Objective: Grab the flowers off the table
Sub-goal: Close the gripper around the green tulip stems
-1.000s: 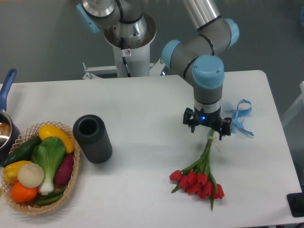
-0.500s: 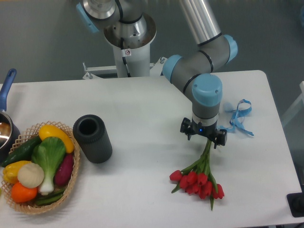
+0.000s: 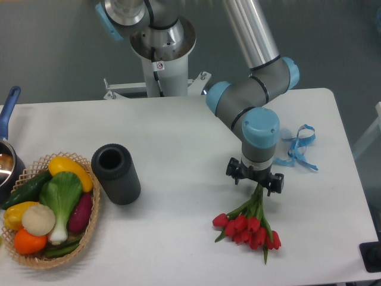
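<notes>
The flowers (image 3: 250, 225), a bunch of red tulips with green stems, lie on the white table (image 3: 178, 131) at the front right, with the heads toward the front edge. My gripper (image 3: 255, 180) points straight down over the upper end of the stems. Its jaws are spread to either side of the stems, low near the tabletop. The stem ends are hidden under the gripper. The fingertips themselves are visible below the wrist.
A thin light-blue ribbon (image 3: 299, 146) lies right of the gripper. A black cylinder (image 3: 115, 173) lies left of centre. A wicker basket (image 3: 94, 221) of vegetables and a blue-handled pot (image 3: 7, 158) stand at the left edge. The arm's base (image 3: 162, 53) is at the back.
The gripper has come down and shifted slightly forward and left over the stem ends. The flowers have not moved.
</notes>
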